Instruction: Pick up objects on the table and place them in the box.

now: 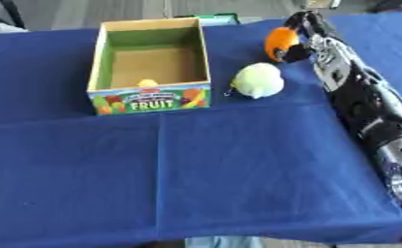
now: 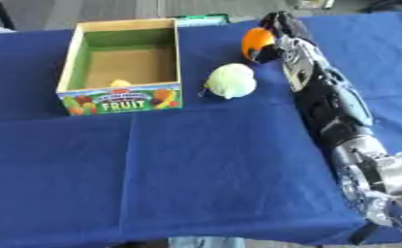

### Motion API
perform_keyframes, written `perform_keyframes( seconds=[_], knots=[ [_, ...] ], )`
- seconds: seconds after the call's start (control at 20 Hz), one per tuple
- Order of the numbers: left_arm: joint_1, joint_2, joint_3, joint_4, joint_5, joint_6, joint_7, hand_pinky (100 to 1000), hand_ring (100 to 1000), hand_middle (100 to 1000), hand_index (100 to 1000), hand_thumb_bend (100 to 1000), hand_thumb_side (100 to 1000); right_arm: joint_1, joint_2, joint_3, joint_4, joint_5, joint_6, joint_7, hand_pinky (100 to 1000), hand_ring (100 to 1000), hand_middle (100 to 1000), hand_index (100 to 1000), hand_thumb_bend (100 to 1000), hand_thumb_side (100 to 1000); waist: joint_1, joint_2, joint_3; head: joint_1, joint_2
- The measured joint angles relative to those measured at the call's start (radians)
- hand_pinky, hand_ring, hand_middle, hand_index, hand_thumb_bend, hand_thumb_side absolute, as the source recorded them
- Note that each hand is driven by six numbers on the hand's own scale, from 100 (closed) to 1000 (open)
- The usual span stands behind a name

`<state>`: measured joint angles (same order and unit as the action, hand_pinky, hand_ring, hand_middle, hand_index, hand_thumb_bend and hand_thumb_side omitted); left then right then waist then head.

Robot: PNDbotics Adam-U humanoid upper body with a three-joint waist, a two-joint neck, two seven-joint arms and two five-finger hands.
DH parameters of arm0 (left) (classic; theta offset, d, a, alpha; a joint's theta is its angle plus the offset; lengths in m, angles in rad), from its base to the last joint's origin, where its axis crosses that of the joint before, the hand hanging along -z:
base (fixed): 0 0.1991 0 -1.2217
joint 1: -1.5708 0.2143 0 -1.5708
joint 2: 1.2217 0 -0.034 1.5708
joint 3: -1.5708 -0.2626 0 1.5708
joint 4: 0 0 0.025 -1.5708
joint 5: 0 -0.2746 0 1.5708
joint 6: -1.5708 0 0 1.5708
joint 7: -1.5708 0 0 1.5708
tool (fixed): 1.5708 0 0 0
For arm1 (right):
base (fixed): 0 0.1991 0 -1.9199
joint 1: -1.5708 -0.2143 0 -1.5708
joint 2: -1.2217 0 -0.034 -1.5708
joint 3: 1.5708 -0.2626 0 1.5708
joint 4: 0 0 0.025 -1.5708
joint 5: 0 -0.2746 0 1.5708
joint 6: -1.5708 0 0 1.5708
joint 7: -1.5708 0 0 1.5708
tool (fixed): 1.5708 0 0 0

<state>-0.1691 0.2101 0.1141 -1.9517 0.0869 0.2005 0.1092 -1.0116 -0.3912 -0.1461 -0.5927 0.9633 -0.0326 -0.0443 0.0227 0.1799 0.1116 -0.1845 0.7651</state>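
A big blue cloth (image 1: 195, 169) covers the table. A box (image 1: 105, 58) sits on the far left part of it. The box is open on top, with green inner walls and a brown floor. Its near side has fruit pictures and the word FRUIT. Inside the box, right against the near wall, lies a small yellow thing (image 1: 147, 83).

Just to the right of the box, near its front corner, a pale green round fruit (image 2: 232, 81) lies on the cloth. It is beside the box but not touching it.

The robot's right arm (image 2: 327, 104) comes in from the near right and stretches toward the far side. The right hand (image 1: 299, 30) is at the far end of the arm, to the right of the box. Its fingers are curled around an orange fruit (image 1: 280, 41), holding it. The orange fruit is farther away than the green fruit and a little to its right.

Something green (image 1: 217, 19) peeks out behind the box at the far edge.
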Motion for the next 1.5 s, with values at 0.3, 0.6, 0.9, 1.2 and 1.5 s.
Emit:
perform_keyframes(
  seconds=[0.3,0.6,0.9,1.2,1.5],
  knots=[
    [0.0,0.0,0.0,0.0,0.0,0.0,0.0,731,493,591,667,100,655,0.0,0.0,0.005,0.005,0.033,0.003,0.003,744,701,639,734,304,100,0.0,0.0,-0.001,0.002,0.0],
    [0.0,0.0,0.0,0.0,0.0,0.0,0.0,731,494,591,667,100,655,0.001,0.0,0.005,0.006,0.074,0.001,0.004,711,632,568,666,217,100,0.0,0.0,-0.004,0.003,0.0],
    [0.0,0.0,0.0,0.0,0.0,0.0,0.0,731,495,591,667,100,655,0.001,0.0,0.005,0.005,0.102,-0.008,-0.016,658,536,371,449,100,100,0.0,0.0,-0.005,0.003,0.0],
    [0.0,0.0,0.0,0.0,0.0,0.0,0.0,731,496,590,667,100,655,0.001,0.001,0.005,-0.015,0.096,-0.021,-0.097,595,458,167,239,100,100,0.0,0.0,-0.006,0.004,0.0],
    [0.0,0.0,0.0,0.0,0.0,0.0,0.0,732,497,590,666,100,655,-0.003,0.009,0.015,-0.081,0.038,-0.056,-0.151,579,425,123,198,100,100,0.0,0.0,-0.007,0.006,0.0]
  ],
)
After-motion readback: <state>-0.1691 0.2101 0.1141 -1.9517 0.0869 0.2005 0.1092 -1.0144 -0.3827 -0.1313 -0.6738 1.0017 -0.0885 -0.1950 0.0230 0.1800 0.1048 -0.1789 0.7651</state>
